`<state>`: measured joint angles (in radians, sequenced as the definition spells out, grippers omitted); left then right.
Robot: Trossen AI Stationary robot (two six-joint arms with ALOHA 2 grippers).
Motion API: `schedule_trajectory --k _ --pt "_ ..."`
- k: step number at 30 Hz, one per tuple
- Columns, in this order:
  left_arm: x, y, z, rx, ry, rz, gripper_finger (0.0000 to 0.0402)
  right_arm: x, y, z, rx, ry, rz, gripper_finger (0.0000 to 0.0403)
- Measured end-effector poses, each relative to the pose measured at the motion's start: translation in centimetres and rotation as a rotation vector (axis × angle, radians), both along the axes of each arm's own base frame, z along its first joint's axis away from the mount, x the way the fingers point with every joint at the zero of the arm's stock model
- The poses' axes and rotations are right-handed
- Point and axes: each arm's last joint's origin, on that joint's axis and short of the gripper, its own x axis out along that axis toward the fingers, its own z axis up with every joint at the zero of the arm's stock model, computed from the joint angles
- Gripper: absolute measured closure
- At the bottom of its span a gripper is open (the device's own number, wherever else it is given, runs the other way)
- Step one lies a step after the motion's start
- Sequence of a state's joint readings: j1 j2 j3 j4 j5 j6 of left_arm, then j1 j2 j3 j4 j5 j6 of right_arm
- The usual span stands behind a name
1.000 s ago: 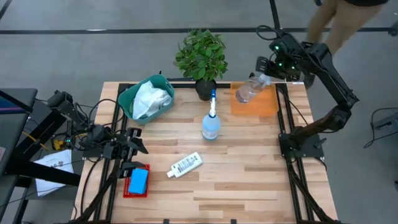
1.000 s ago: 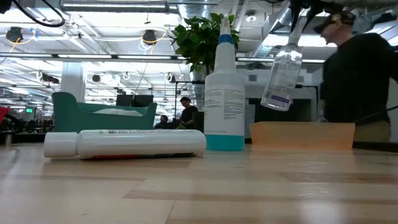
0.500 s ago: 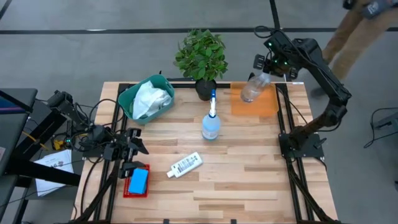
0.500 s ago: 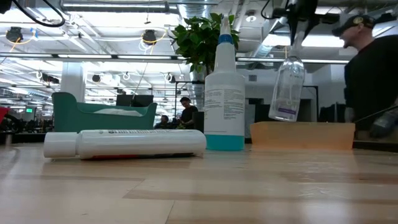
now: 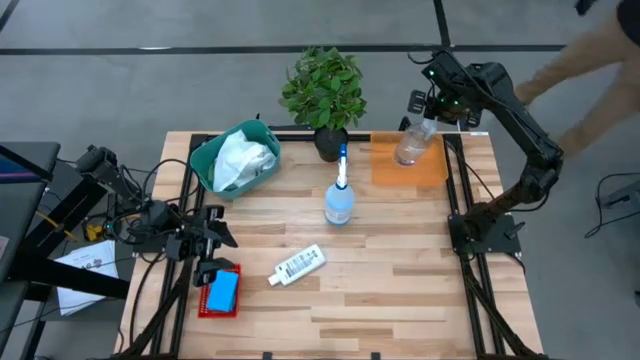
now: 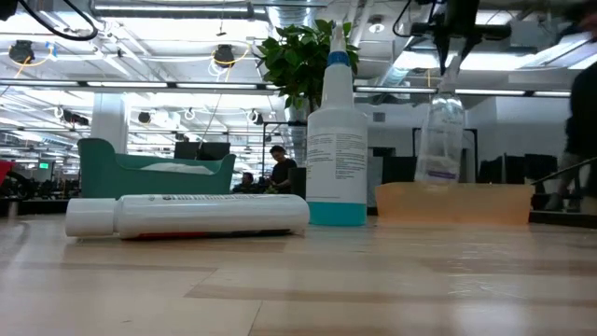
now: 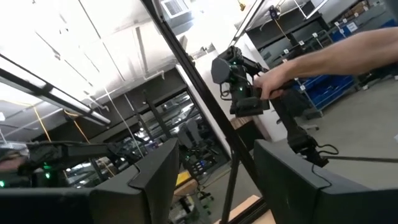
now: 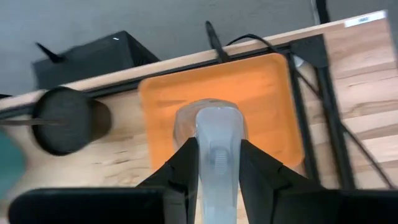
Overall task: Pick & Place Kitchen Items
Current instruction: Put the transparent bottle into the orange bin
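My right gripper [image 5: 428, 115] is shut on a clear spray bottle [image 5: 409, 149] over the orange tray [image 5: 432, 170] at the table's far right. In the low view the bottle [image 6: 439, 140] hangs nearly upright, its base about level with the tray's rim [image 6: 485, 191]. My left gripper [image 5: 213, 243] is open and empty at the left edge, just beyond a blue sponge [image 5: 222, 291]. A second spray bottle [image 5: 339, 200] stands mid-table. A white labelled bottle [image 5: 298, 265] lies on its side. A white cloth [image 5: 240, 158] lies in a teal bin. My right gripper pinches the bottle's grey spray head [image 8: 217, 140] between its two fingers [image 8: 186, 168], coming from above and pointing down. The bottle hangs below the fingers, nearly upright, over the orange tray [image 8: 273, 87]. I cannot tell whether its base touches the tray.
A leafy plant in a black pot [image 5: 324, 92] stands at the far edge, left of the orange tray. The teal bin [image 5: 205, 160] is at the far left. The blue sponge rests on a red tray [image 5: 203, 300]. A person [image 5: 585, 55] moves beyond the table's far right corner.
My right gripper has gone a little down over the orange tray. The bottle has swung from tilted to nearly upright and hangs lower. The person behind the table has moved off to the right.
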<state>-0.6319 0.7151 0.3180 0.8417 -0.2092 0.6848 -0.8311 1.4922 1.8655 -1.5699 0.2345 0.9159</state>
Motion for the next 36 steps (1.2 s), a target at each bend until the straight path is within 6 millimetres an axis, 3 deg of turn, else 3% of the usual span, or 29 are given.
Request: schedule_trajectory --k 13,36 --pt "0.0 0.0 0.0 0.013 -0.005 0.009 0.0196 -0.6 -1.0 -2.2 0.048 0.12 0.03 0.0323" --pt "0.0 0.0 0.0 0.013 -0.002 0.009 0.0196 -0.9 -2.2 -3.1 -0.025 0.202 0.036 0.0323"
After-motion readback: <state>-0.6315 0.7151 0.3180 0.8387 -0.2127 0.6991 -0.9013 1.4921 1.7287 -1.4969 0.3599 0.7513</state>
